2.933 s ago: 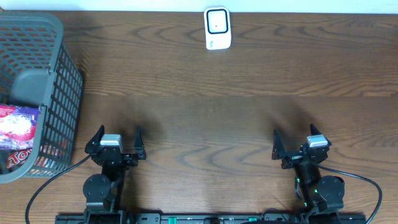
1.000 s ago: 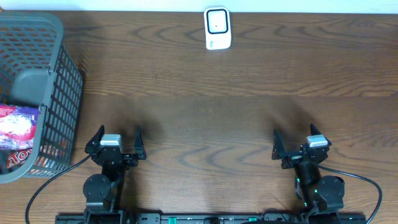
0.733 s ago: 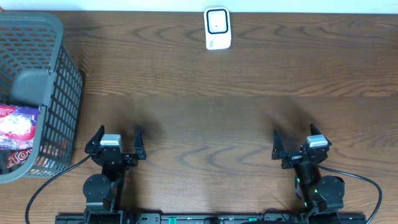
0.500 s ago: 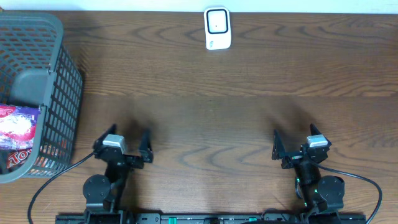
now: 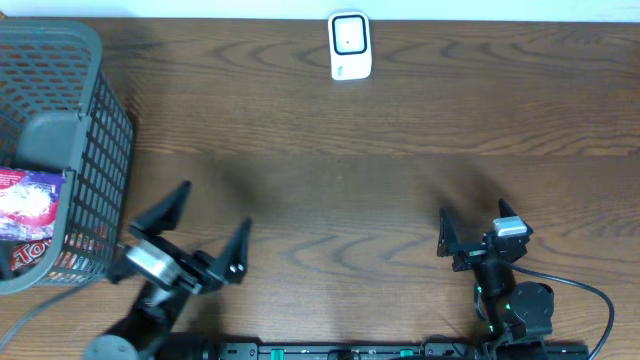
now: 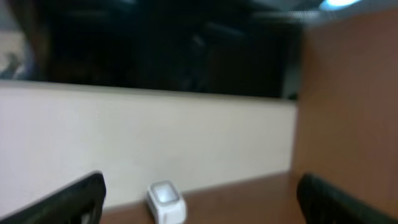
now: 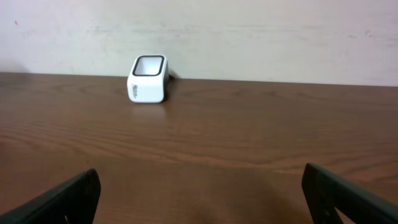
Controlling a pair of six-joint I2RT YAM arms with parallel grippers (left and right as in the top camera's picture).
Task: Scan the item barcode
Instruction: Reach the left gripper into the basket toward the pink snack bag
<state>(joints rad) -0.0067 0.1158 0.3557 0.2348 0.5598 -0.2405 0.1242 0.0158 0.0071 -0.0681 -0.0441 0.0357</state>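
Note:
The item, a pink and white packet [image 5: 28, 203], lies inside the grey mesh basket [image 5: 100, 150] at the table's left edge. A white barcode scanner [image 5: 350, 45] stands at the far middle of the table; it also shows in the left wrist view [image 6: 165, 201] and the right wrist view [image 7: 148, 78]. My left gripper [image 5: 212, 212] is open and empty, raised and tilted, just right of the basket. My right gripper [image 5: 474, 215] is open and empty, low over the near right of the table. Both wrist views show wide-apart jaws: left gripper [image 6: 200, 182], right gripper [image 7: 200, 177].
A pale wall [image 7: 249, 31] runs behind the table's far edge. Brown wood tabletop [image 5: 340, 180] lies between the arms and the scanner. The basket's tall wall stands close to the left arm. Cables trail from both arm bases at the near edge.
The left arm has lifted off its rest pose and swung, its gripper now tilted and nearer the overhead camera. The right arm has not moved. Both grippers stay open.

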